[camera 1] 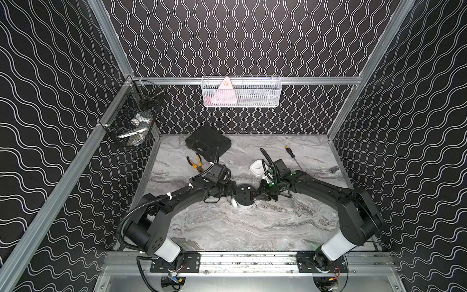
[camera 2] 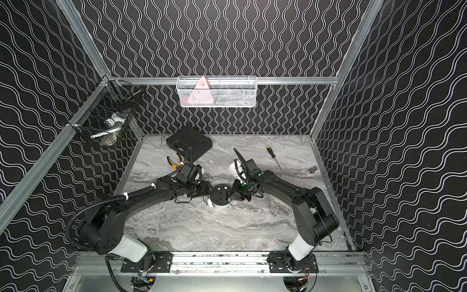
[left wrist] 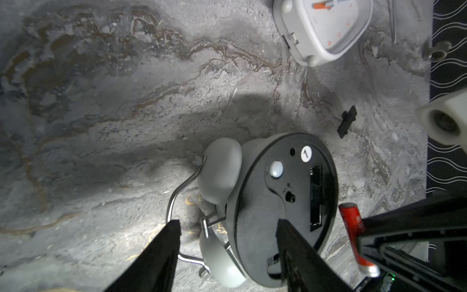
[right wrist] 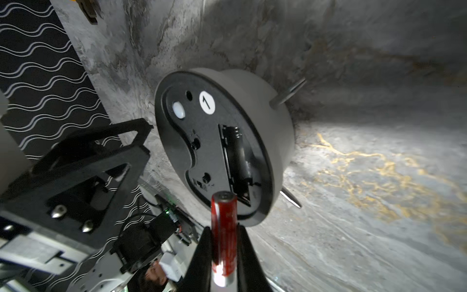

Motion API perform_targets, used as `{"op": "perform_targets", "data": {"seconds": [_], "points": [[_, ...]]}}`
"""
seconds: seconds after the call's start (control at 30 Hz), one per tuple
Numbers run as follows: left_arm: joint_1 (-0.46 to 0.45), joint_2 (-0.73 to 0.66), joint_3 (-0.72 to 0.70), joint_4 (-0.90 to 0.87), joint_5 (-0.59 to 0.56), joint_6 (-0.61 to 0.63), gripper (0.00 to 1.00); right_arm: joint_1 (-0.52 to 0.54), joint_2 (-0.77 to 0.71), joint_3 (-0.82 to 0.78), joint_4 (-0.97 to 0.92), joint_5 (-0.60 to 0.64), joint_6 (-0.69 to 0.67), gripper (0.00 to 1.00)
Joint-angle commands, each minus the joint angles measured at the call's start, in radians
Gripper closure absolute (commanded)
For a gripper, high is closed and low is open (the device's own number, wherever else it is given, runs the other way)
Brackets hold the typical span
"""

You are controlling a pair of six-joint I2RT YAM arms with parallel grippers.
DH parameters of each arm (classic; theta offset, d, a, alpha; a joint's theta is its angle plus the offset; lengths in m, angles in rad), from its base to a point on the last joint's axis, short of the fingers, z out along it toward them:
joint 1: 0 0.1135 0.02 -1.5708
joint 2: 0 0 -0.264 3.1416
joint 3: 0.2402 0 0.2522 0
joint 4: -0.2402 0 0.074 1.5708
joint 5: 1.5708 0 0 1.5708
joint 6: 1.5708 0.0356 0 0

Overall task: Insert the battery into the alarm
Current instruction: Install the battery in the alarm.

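The right gripper point(right wrist: 224, 227) is clenched on a red battery point(right wrist: 223, 209). Its two black fingers pinch the lower half, so the dark-tipped upper end sticks out toward the alarm point(right wrist: 202, 141). That end sits right at the rim of the alarm's black back, close to the near end of the open battery slot point(right wrist: 237, 161); whether it touches the plastic I cannot tell. The alarm lies face down near the middle of the table point(camera 1: 240, 227), between the two arms in both top views. Its round back is turned up, with a white sticker point(right wrist: 207, 102) marked 1 and a white button point(right wrist: 178, 110) beside it. On the opposite side the left gripper point(left wrist: 227, 223) stands released, jaws apart. One finger point(left wrist: 293, 247) reaches over the back panel, and the other is beside the wire handle, next to the two grey bells point(left wrist: 222, 172). A small black cover point(left wrist: 347, 121) lies flat on the table just beyond the alarm. Farther off is a white square clock point(camera 1: 257, 168), then a screwdriver point(camera 1: 292, 154) and a small metal piece point(camera 1: 334, 170) toward the right wall. Yellow-handled pliers point(camera 1: 195, 163) and a black case point(camera 1: 208, 142) lie behind the left arm. A white wire basket point(camera 1: 241, 92) hangs on the back wall and a black wire basket point(camera 1: 131, 126) on the left wall.
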Motion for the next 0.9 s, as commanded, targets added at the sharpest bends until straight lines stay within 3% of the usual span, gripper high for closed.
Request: {"op": "perform_targets", "data": {"seconds": [0.0, 0.47, 0.87], "points": [[-0.004, 0.022, 0.008, -0.029, -0.034, 0.039, 0.37, -0.012, 0.033, 0.025, 0.017, -0.106, 0.067, 0.84], [-0.011, 0.040, 0.011, -0.026, -0.029, 0.051, 0.41, -0.018, 0.116, 0.101, -0.161, -0.043, 0.041, 0.83], [-0.014, 0.048, 0.007, -0.011, -0.012, 0.049, 0.41, -0.018, 0.162, 0.159, -0.195, 0.002, 0.016, 0.82]]}}
